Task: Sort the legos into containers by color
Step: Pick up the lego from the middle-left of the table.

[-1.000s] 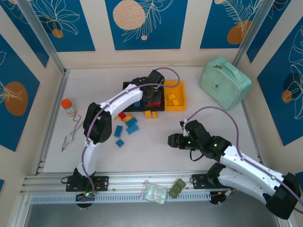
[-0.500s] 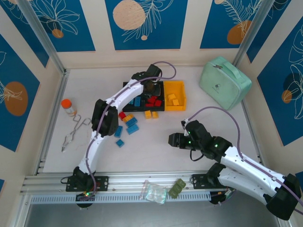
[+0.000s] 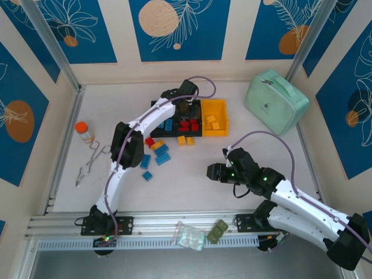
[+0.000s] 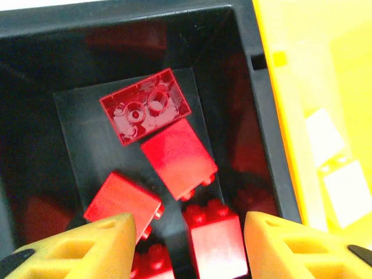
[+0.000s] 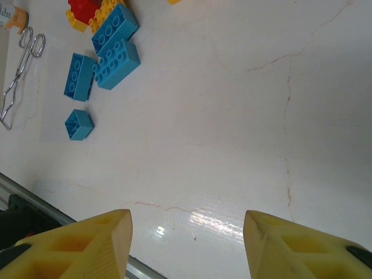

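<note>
While your left gripper (image 3: 185, 110) hangs over the row of containers at the far middle of the table (image 3: 186, 195), its wrist camera looks straight down into the middle black bin (image 4: 35, 116). You can see its yellow fingers (image 4: 93, 244) standing apart with nothing between them. Below them, five red legos (image 4: 177, 154) lie loose on the bin floor, one of them turned so its hollow side faces up. Just to the right of that bin sits the yellow bin (image 3: 224, 116), which holds a couple of yellow legos (image 3: 213, 122). The left black bin (image 3: 156, 116) on the other side holds two blue ones (image 3: 168, 125) and is partly hidden by the arm. On the table just in front of the bins you have unsorted legos: a red one (image 3: 149, 141) touching an orange one, two orange ones (image 3: 186, 140) side by side, and several blue legos (image 5: 116, 55) trailing toward the near left. Your right gripper (image 5: 186, 232) hovers over bare table near the middle, well apart from the pile, with its fingers spread and nothing held. Off to the left lie metal tongs (image 3: 90, 163) and an orange-capped bottle (image 3: 85, 131). A mint-green case (image 3: 276, 100) rests at the far right.
</note>
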Controlling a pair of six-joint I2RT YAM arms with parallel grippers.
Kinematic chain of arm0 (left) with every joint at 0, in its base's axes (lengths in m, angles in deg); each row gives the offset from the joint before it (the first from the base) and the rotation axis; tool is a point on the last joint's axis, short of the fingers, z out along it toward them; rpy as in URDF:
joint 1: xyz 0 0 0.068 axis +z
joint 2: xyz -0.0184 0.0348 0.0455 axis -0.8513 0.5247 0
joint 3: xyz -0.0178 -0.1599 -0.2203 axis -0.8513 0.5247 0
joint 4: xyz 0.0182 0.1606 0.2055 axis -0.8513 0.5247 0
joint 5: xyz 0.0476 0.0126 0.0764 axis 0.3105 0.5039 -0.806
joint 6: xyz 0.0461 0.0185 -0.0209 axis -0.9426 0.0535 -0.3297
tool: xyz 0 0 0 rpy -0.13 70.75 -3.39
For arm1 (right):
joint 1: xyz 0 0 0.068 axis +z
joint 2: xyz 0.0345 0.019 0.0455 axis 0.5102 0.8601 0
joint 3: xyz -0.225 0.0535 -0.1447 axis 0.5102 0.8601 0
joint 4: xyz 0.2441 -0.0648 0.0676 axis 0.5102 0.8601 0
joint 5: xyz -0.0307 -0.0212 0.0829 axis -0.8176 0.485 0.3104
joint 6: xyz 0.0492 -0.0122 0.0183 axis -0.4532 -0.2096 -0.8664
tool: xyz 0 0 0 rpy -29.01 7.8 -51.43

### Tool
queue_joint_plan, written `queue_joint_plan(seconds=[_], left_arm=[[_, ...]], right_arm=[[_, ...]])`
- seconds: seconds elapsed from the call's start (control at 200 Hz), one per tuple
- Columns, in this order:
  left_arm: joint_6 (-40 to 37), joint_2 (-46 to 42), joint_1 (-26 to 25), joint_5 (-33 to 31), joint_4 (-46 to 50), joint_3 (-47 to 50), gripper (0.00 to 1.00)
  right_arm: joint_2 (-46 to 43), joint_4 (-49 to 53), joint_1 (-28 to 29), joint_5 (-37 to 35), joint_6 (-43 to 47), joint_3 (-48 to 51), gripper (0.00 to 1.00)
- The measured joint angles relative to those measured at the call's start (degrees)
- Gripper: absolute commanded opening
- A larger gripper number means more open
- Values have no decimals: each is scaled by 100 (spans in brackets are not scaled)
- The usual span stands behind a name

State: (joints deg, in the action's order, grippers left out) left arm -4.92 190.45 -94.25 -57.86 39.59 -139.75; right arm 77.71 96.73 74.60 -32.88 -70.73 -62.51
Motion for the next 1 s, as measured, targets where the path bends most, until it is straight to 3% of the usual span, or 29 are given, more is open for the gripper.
queue_joint_plan(seconds=[0.43, 0.805, 0.865, 1.0], left_arm=[[-125, -2291, -50, 87, -839, 2588, 52], [-138, -3987, -50, 103, -1497, 5064, 62], [-127, -4297, -50, 37, -1567, 5396, 64], [-79, -4924, -50, -122, -1626, 6076, 66]], right_arm=[[96, -7, 0, 0, 28, 0, 61], [442, -116, 0, -81, 262, -120, 68], [549, -175, 15, -136, 286, -203, 74], [772, -328, 55, -151, 345, -339, 74]])
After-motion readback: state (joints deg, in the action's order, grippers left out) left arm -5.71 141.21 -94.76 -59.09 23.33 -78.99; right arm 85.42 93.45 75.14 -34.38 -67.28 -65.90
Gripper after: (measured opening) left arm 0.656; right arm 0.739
